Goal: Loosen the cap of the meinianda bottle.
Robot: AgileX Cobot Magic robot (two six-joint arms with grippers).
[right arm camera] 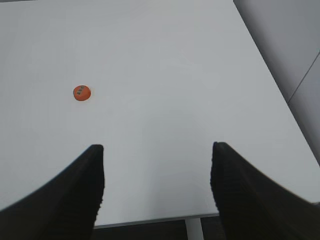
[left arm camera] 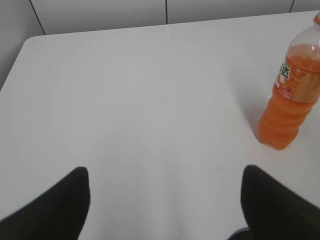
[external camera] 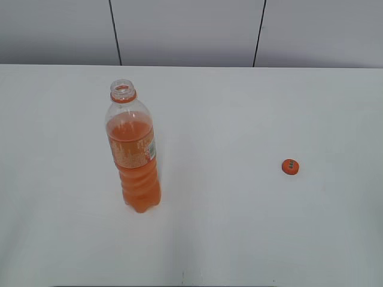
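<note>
Both tools, left (left arm camera: 165,205) and right (right arm camera: 157,192), hung released; cap (external camera: 290,167) lay off, well apart from the meinianda bottle (external camera: 134,155); task judged done, retract next.

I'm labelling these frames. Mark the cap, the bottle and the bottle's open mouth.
cap (external camera: 289,166), exterior view, on its top face with the dark mark.
bottle (external camera: 136,158), exterior view, on the printed label, mid-body.
mouth (external camera: 122,91), exterior view, on the clear threaded rim above the orange neck ring.
</note>
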